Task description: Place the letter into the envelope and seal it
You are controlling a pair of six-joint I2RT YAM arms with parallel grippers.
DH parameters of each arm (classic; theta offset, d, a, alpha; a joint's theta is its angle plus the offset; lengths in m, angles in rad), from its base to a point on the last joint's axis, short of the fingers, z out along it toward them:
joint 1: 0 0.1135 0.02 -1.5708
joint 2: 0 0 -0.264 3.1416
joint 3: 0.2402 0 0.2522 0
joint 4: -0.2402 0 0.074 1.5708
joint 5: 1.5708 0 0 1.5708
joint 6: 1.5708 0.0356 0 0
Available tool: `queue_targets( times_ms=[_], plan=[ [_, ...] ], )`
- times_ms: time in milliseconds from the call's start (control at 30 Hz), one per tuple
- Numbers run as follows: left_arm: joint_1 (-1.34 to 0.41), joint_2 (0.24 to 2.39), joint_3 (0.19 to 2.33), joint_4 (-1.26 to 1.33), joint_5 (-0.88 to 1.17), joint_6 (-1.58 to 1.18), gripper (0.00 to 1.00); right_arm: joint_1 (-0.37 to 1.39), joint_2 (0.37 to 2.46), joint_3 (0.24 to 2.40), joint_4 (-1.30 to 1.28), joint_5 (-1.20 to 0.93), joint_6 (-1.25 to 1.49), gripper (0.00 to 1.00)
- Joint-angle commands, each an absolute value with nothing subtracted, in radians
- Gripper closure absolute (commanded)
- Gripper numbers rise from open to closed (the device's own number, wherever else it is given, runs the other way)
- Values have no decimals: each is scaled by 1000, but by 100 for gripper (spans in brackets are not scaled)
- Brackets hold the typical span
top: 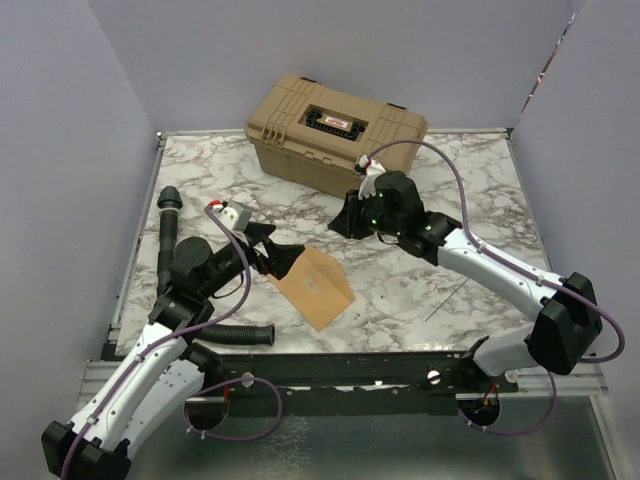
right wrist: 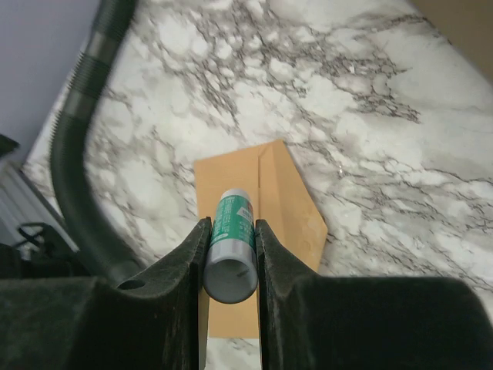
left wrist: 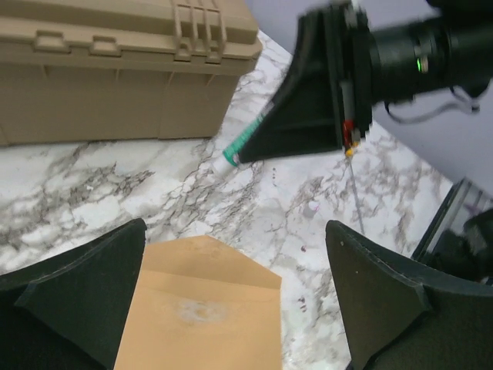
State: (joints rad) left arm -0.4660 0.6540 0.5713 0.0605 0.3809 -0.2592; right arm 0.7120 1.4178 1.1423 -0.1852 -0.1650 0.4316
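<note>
Left pincer [left wrist: 235,266]: spread wide with nothing in it, hanging high above the counter by the left end of the envelope [top: 315,287].
Envelope: flat on the counter [top: 470,190] between the arms. Matte kraft-brown paper, and the triangular flap looks open and lying flat.
Letter: no separate pale sheet in view, so I can't tell if it's inside.
Right pincer [right wrist: 231,225]: narrow, pinched on a glue stick [right wrist: 229,250]. It's a small round plastic tube with a green label.
Step, my guess: gluing the flap. Go light along the flap edge and pin the body with the free pincer, since thin paper will skate.
Counter: glossy white marble with grey veins.
Back: ribbed hard tan case [top: 335,125], well apart.
</note>
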Motion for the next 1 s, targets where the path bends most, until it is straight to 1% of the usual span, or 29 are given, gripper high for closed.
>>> queue_targets(
  times_ms=[0, 33, 133, 200, 300, 433, 500, 700, 833, 967],
  plan=[
    [-465, 671, 529, 41, 195, -518, 7, 789, 1386, 1097, -179, -13, 264, 100],
    [-466, 691, 520, 41, 183, -557, 11, 809, 1393, 1106, -208, -6, 260, 100],
    [-466, 781, 496, 47, 165, -633, 23, 903, 1427, 1143, -298, 106, 285, 100],
    [-466, 851, 495, 47, 136, -674, 38, 973, 1462, 1161, -346, 178, 329, 100],
    [-466, 959, 499, 65, 126, -733, 51, 1042, 1506, 1154, -363, 237, 394, 100],
    [-468, 1067, 506, 98, 115, -765, 62, 1093, 1567, 1151, -351, 306, 430, 100],
    [-468, 1104, 503, 101, 91, -782, 70, 1107, 1597, 1155, -348, 332, 445, 100],
    [-469, 1203, 472, 111, 78, -815, 89, 1124, 1655, 1109, -252, 353, 482, 100],
    [-469, 1268, 410, 175, 83, -820, 91, 1129, 1728, 1155, -263, 373, 562, 100],
    [-470, 1304, 402, 169, 92, -832, 92, 1148, 1820, 1232, -322, 405, 597, 100]
  ],
)
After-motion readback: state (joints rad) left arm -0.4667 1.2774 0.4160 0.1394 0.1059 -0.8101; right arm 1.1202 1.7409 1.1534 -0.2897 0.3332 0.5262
